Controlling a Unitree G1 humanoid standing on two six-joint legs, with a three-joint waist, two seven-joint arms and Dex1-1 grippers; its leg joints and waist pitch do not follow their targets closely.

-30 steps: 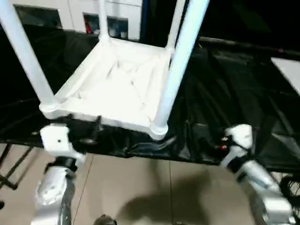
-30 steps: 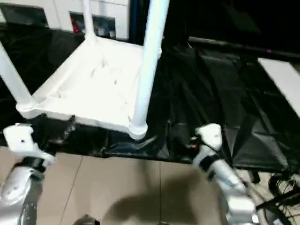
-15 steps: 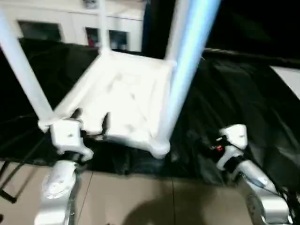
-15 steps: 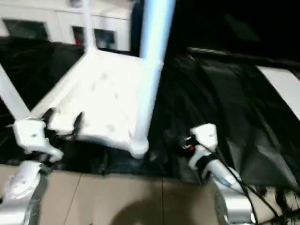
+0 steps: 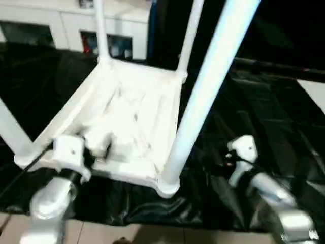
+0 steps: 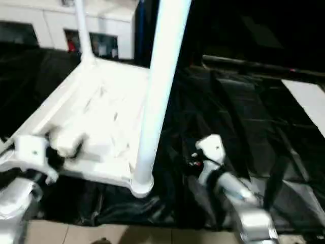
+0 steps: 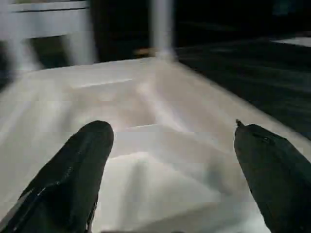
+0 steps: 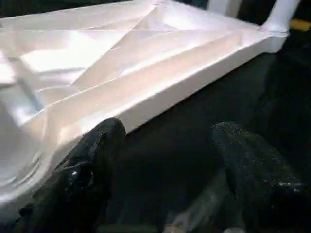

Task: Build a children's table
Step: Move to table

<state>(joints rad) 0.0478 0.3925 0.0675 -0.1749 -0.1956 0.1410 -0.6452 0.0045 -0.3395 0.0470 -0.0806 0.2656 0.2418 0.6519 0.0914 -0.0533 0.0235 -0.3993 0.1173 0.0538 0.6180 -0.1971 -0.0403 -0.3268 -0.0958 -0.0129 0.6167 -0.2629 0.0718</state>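
Standing upturned, tabletop (image 5: 132,122) holds legs (image 5: 213,86) in corner sockets.

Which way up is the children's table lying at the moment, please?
Upside down: the tabletop lies ribbed side up on the black sheet, and its legs rise upward from the corner sockets.

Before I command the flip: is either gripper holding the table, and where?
Nothing is held. Left gripper is open over the upside-down tabletop; right gripper is open beside its edge.
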